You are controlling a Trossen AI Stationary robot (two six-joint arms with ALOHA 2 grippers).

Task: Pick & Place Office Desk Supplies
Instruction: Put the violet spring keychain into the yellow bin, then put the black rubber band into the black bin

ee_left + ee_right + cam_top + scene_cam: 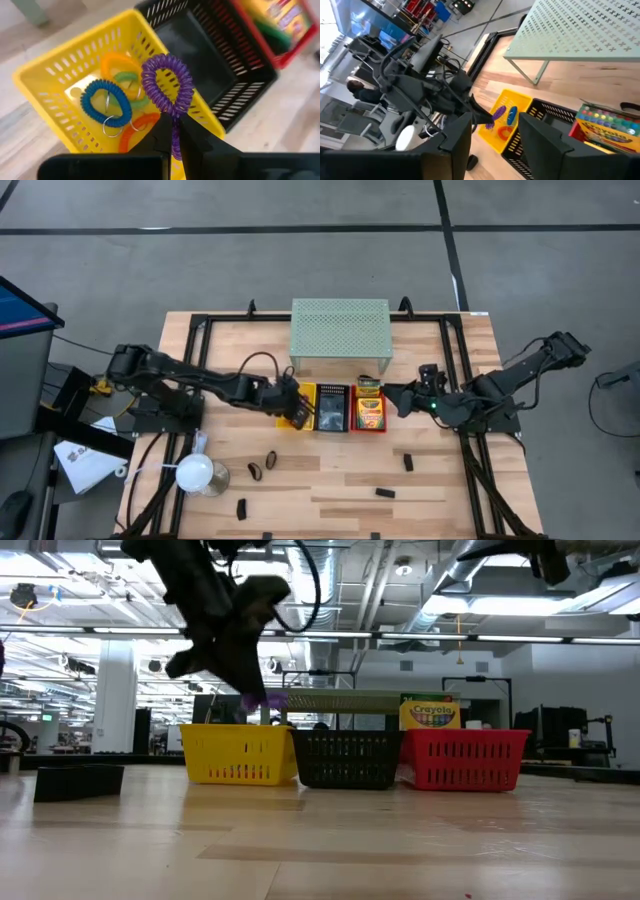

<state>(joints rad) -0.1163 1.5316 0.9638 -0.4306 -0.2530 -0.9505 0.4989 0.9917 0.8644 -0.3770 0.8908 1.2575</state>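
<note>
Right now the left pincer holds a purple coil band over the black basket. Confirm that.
Not quite. The left pincer does hold the purple coil band, but over the yellow basket, not the black basket beside it. The left wrist view shows this, with blue, orange and green bands already inside the yellow one.

One brand reads clearly — "Crayola", on the crayon box (432, 714) standing in the red basket (463, 760).

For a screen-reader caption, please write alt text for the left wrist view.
The left pincer, shut on a purple coil band, holds it above a yellow basket containing blue, orange and green bands. A black basket sits beside it, then a red one.
</note>
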